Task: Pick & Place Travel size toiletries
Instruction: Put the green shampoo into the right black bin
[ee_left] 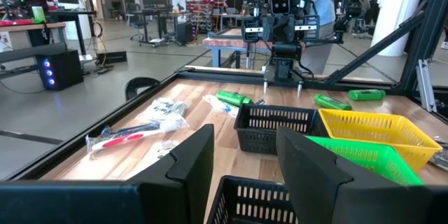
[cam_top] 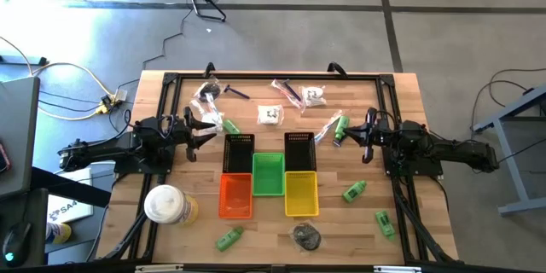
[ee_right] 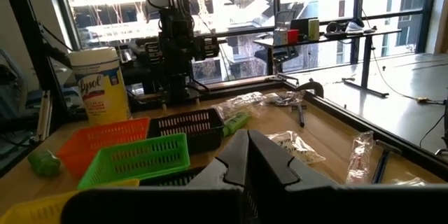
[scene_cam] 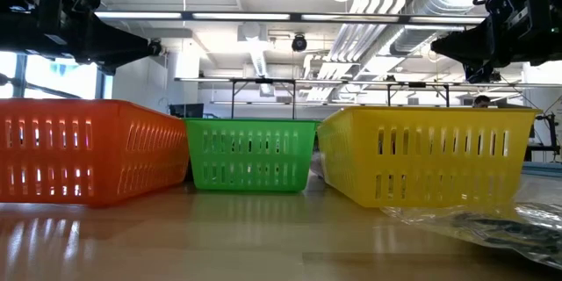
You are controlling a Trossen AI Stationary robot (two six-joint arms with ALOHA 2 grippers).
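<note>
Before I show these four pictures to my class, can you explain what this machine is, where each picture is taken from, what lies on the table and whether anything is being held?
It is a robot with two dark arms at a wooden table. One picture looks straight down, one looks level from the tabletop, and two come from cameras on the wrists. The left end effector is open; the right end effector is shut. Neither holds anything. In the middle stand small slotted plastic baskets: orange, green, yellow and two black. Scattered around them lie small green bottles and clear-wrapped toiletry packets. A round white-and-yellow wipes container stands near the left arm.
</note>
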